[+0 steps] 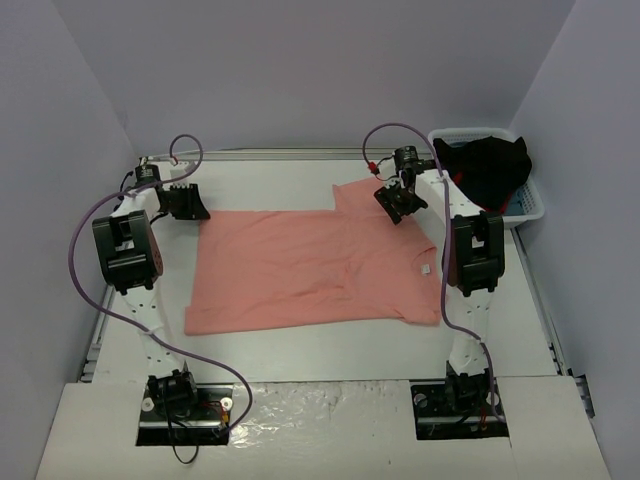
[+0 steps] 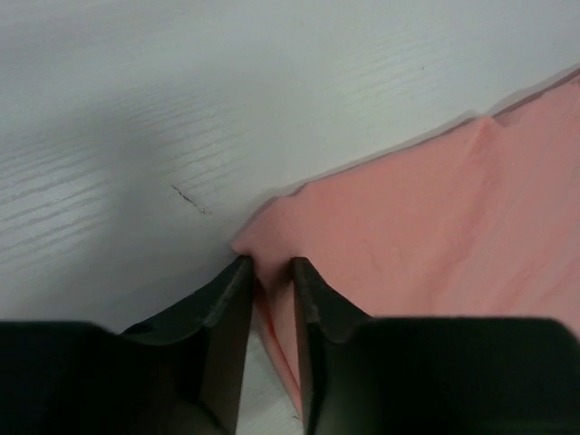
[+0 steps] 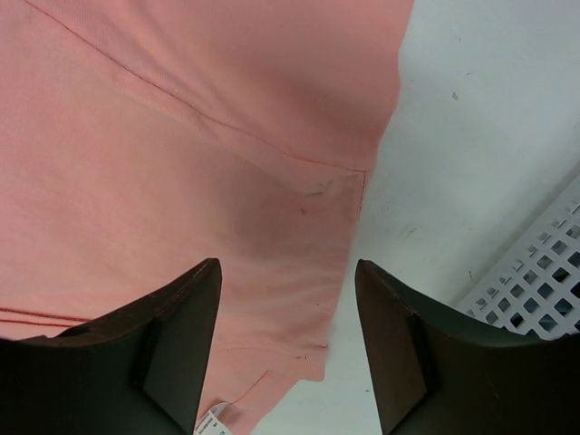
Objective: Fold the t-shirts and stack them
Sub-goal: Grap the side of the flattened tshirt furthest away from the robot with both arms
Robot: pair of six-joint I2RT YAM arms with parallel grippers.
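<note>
A salmon-pink t-shirt (image 1: 320, 265) lies spread flat in the middle of the white table (image 1: 300, 345). My left gripper (image 1: 190, 212) is at the shirt's far left corner. In the left wrist view its jaws (image 2: 272, 267) stand nearly together with a fold of the pink cloth (image 2: 435, 217) pinched between them. My right gripper (image 1: 400, 205) hovers over the shirt's far right part by the sleeve. In the right wrist view it (image 3: 285, 265) is partly open and empty above the shirt's edge (image 3: 181, 136). A small white label (image 3: 213, 419) shows at the cloth's right edge.
A white plastic basket (image 1: 530, 205) stands at the far right and holds dark cloth (image 1: 490, 165); its lattice wall (image 3: 544, 299) shows close to my right gripper. Grey walls close in the table on the left, back and right.
</note>
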